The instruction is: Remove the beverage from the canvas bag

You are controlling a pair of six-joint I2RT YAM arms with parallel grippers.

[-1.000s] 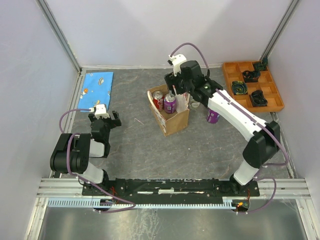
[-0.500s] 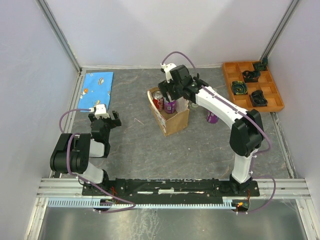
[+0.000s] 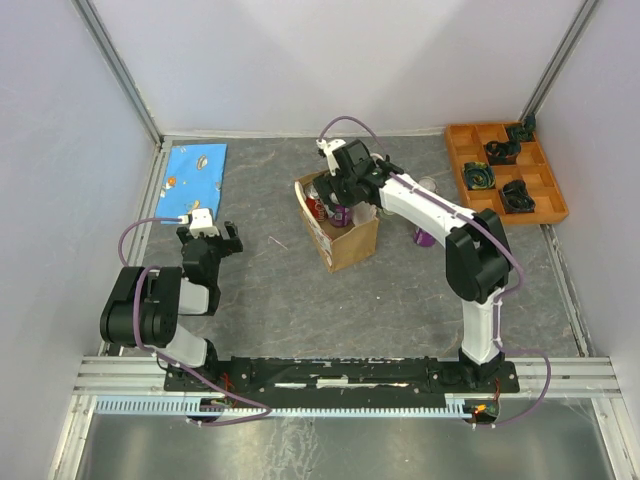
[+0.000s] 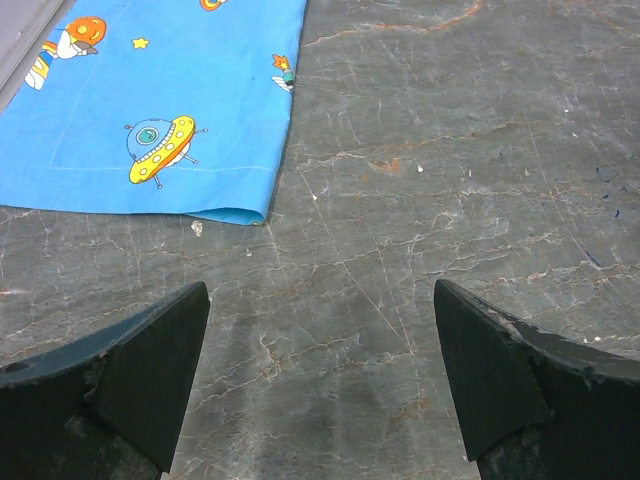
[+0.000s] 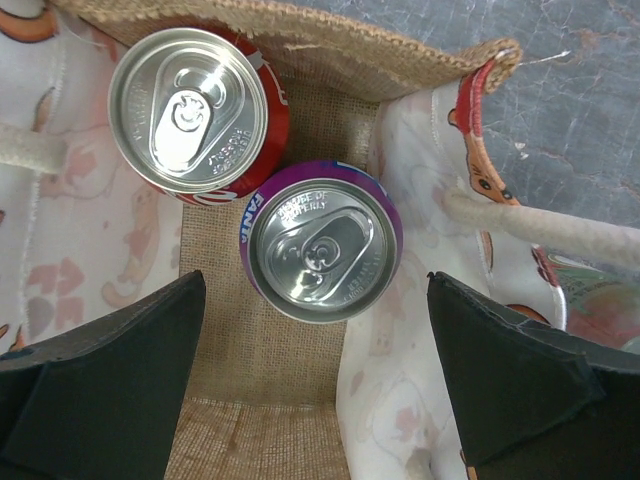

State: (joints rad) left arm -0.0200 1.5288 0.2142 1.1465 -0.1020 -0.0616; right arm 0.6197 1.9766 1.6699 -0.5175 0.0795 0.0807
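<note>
Hovering over the open mouth of the canvas bag, the right pincer is spread wide and grips nothing. In its wrist view the fingers sit at 9 and 3 o'clock of the purple can. Both drinks are inside the bag, with the red can touching the purple one at its 11 o'clock. In the way we see pale lining close on both sides and a cream handle lying across at 3 o'clock.

On the worktop we note a second purple can at the bag's 3 o'clock, an orange tray at 2 o'clock, and a blue cloth at 10 o'clock. The left pincer is released, over bare worktop near the cloth.

Versus a second ago, the right arm has come down over the bag's mouth. The left arm is unchanged.

Both cans stand upright, lids up, long axis vertical. The bag is upright and runs roughly 11 to 5 o'clock in the top view.
</note>
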